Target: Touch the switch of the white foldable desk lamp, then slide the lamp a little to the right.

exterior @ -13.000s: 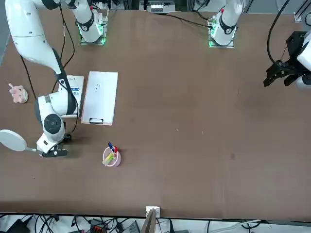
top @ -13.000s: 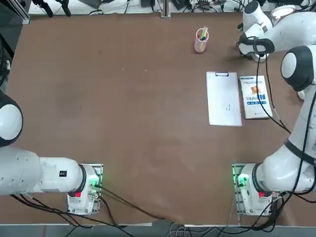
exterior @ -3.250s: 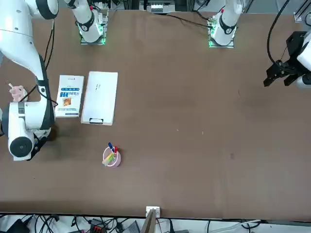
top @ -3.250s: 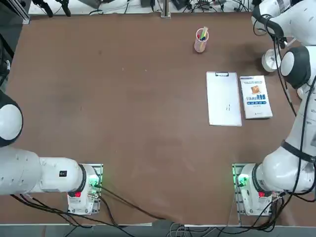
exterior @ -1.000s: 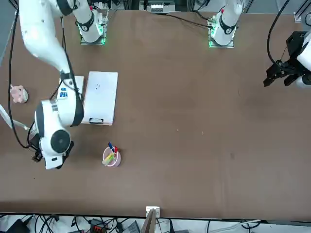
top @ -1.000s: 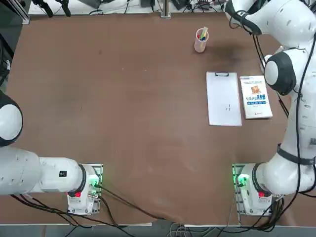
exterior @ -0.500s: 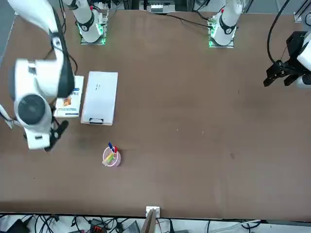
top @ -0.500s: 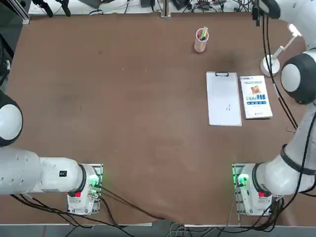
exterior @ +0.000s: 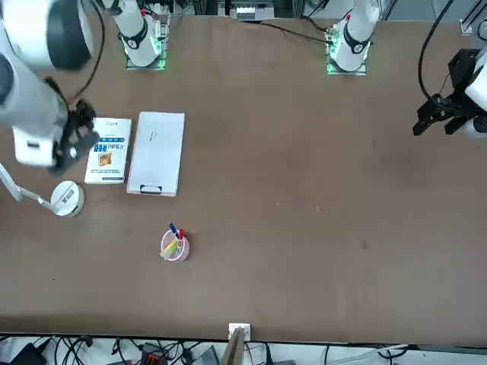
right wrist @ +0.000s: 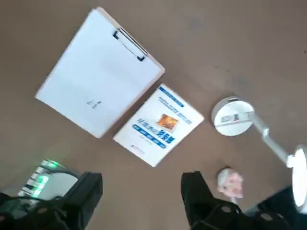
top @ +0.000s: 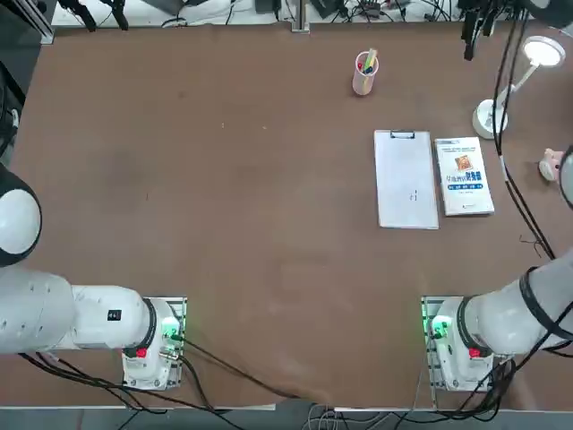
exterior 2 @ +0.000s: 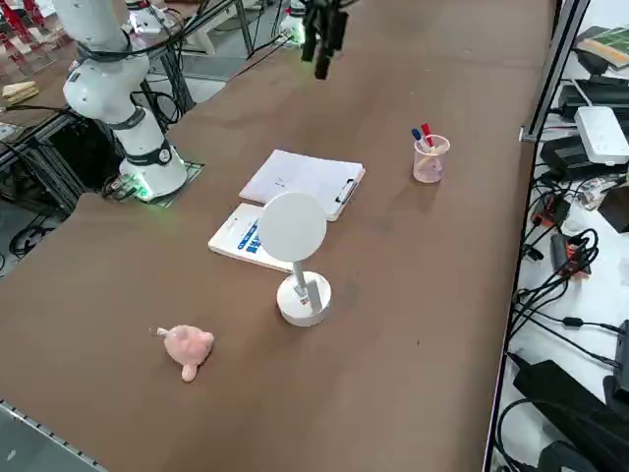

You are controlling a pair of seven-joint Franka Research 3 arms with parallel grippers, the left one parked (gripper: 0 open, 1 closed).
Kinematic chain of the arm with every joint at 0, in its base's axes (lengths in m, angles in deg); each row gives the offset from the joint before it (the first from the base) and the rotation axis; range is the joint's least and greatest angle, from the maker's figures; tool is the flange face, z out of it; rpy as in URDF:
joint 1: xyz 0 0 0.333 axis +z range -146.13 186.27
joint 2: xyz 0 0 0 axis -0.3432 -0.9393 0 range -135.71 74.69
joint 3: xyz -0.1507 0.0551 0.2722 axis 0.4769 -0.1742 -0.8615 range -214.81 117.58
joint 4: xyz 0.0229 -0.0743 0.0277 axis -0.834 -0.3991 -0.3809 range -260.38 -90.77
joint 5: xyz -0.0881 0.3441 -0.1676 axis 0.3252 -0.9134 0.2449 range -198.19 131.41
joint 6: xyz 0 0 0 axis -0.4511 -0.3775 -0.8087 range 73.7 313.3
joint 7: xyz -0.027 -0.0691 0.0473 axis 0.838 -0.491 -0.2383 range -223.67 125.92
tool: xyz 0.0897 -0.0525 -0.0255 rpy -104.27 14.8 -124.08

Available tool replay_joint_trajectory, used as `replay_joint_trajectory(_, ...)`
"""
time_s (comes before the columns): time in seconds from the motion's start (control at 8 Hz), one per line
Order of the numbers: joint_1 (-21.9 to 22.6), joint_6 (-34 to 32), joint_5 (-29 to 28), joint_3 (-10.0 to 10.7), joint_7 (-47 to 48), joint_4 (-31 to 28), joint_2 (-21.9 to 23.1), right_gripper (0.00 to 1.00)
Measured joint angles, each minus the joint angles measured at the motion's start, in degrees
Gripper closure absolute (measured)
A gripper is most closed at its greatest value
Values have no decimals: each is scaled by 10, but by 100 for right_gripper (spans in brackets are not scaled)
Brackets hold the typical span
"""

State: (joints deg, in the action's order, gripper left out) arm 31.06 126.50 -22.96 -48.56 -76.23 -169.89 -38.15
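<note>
The white foldable desk lamp stands upright near the table's far right corner. Its round disc base (top: pixel 489 116) carries a thin arm up to the glowing round head (top: pixel 543 52). The side view shows the base (exterior 2: pixel 303 298) and the head (exterior 2: pixel 292 226) too. The switch (right wrist: pixel 233 117) is only a faint mark at the base's centre. My right gripper (exterior 2: pixel 320 47) hangs high above the table, apart from the lamp. In the wrist view its fingers (right wrist: pixel 86 194) are open with nothing between them, and the lamp base (right wrist: pixel 232 116) lies far below.
A white clipboard (top: pixel 406 179) and a blue-and-white book (top: pixel 463 176) lie side by side just nearer the robot than the lamp. A pink pen cup (top: pixel 364 73) stands at the far edge. A small pink toy (top: pixel 549 166) sits at the right edge.
The lamp stands nearer the robot than 13 s ago. In the last second my right arm swung away and rose, leaving the lamp base uncovered.
</note>
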Motion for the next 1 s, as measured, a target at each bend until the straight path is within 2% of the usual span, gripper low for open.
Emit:
replay_joint_trajectory(0.38, -25, 21, -87, 3, 97, -133, 150, 0)
replay_joint_trajectory(0.62, -22, 37, -116, -15, 174, -175, 219, 0)
replay_joint_trajectory(0.75, -20, 55, -116, -22, 188, -178, 228, 0)
replay_joint_trajectory(1.0, -27, 87, -99, -17, 199, -158, 204, 0)
